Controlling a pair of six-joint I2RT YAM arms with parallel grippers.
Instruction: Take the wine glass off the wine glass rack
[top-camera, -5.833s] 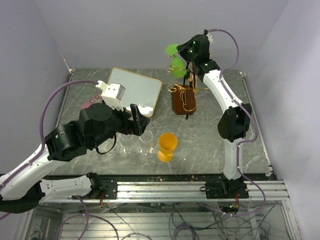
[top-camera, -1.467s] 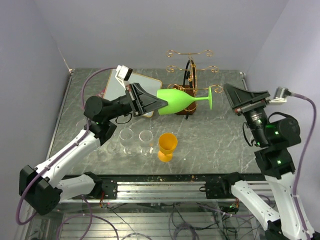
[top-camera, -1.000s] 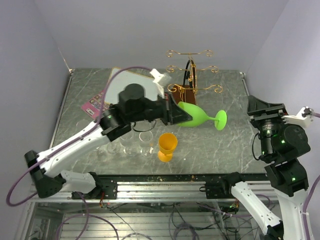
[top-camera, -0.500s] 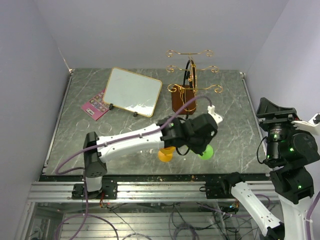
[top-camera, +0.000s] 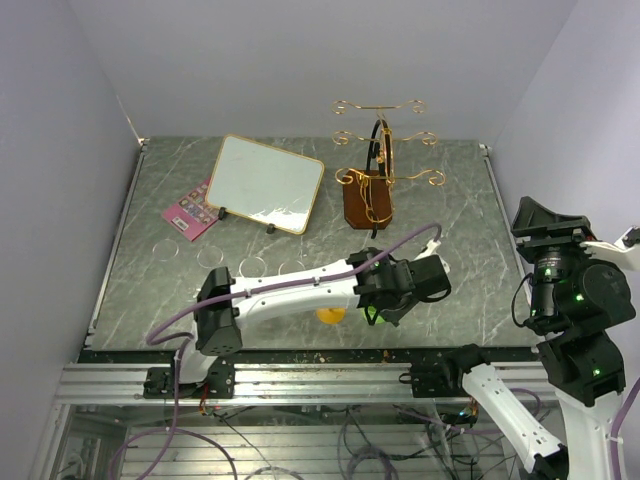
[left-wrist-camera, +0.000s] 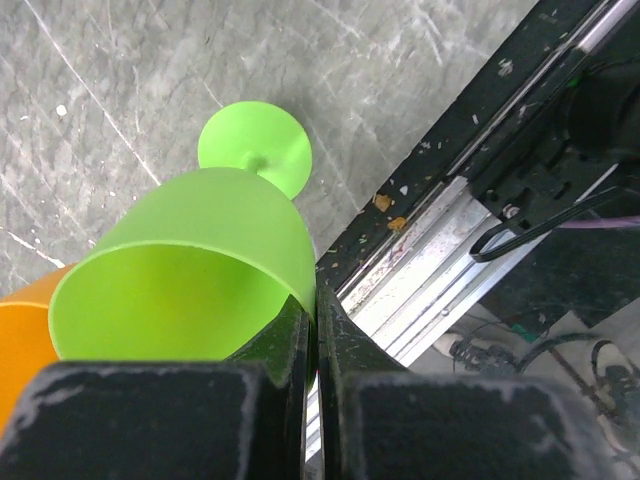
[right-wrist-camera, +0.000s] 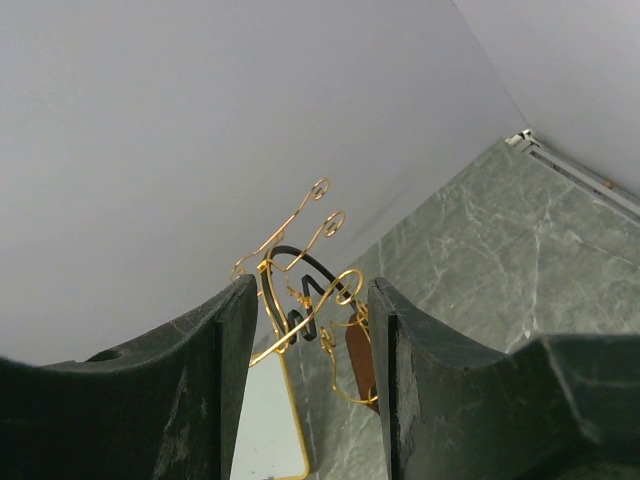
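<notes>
**Left wrist view.** The left gripper (left-wrist-camera: 310, 318) is clenched on the rim of the green wine glass (left-wrist-camera: 190, 250). One black finger (left-wrist-camera: 283, 340) lies inside the bowl and the other outside it, with the rim wall pinched between them. The glass is tilted, its round foot turned away from the camera over the grey marble table (left-wrist-camera: 430, 60). Whether the foot touches the surface cannot be told. An orange cup (left-wrist-camera: 18, 325) sits just beside the bowl. The metal rail (left-wrist-camera: 450, 245) along the table's near edge runs close by.

**Right wrist view.** The right gripper (right-wrist-camera: 312, 300) is released: its fingers (right-wrist-camera: 215, 390) stand apart with nothing held between them. Through the gap, well beyond them, stands the wine glass rack (right-wrist-camera: 352, 345), with gold scrolled wire and a black loop on a brown base.

**Top external view.** The left arm (top-camera: 290, 288) stretches across to right of centre, near the front edge. Its wrist covers nearly all of the wine glass. The rack stands at the rear of the table, well apart from the glass. A white board (top-camera: 265, 183), a pink card (top-camera: 188, 213) and clear glasses (top-camera: 212, 258) occupy the left half. The right arm (top-camera: 575, 300) is raised at the right side.
</notes>
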